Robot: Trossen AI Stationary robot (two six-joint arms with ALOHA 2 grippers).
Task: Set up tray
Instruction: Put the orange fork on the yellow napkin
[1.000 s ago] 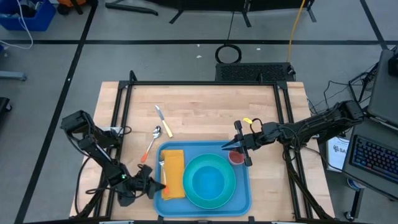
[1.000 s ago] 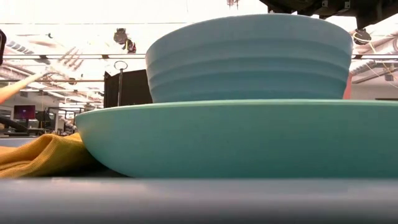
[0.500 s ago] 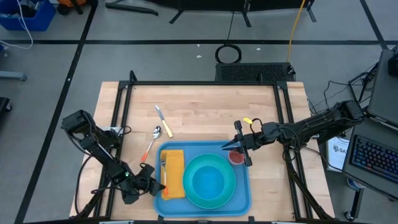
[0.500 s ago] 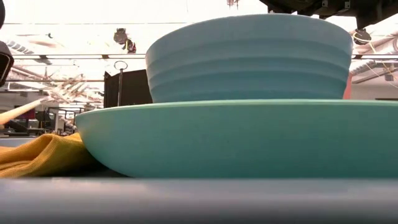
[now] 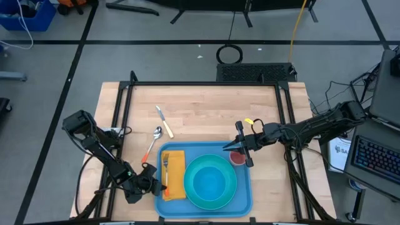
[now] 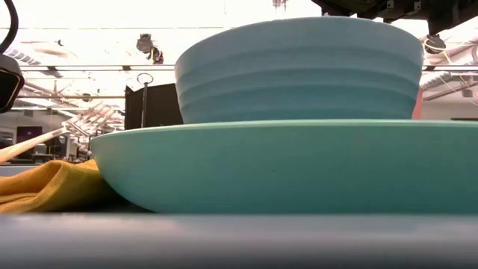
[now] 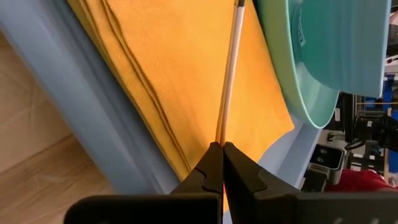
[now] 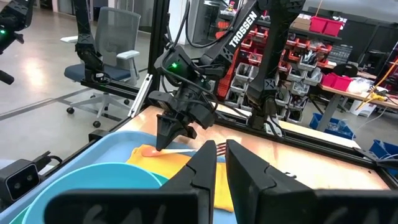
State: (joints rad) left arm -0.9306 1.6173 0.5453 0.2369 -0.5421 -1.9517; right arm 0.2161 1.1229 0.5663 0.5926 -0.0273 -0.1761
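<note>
The light-blue tray (image 5: 244, 194) lies at the table's near edge. On it are a folded orange napkin (image 5: 175, 181), a turquoise plate (image 5: 195, 199) with a bowl (image 5: 210, 180) on it, and a red cup (image 5: 238, 159). My left gripper (image 5: 156, 186) stands at the tray's near left, shut on a fork (image 5: 166, 164) that reaches out over the napkin. My right gripper (image 5: 230, 148) hovers above the tray's far right corner, beside the cup. It is open by a narrow gap, with nothing between its fingers. My left gripper pinches the end of the fork's handle (image 7: 219, 138) between its two fingertips. The fingers slant down from the tray's near left and lie across the fork. The tines (image 6: 97, 117) point toward the far edge, above the napkin (image 7: 180, 74). Whether the fork touches the cloth I cannot tell.
A spoon with an orange handle (image 5: 154, 140) and a knife (image 5: 164, 120) lie on the bare wood beyond the tray's far left corner. A black frame (image 5: 206, 83) runs around the table. Bare wood stretches behind the tray.
My left gripper has gone down a little and has rolled. The fork has swung from the napkin's left edge to over the napkin, and its tines have sunk toward the cloth.
</note>
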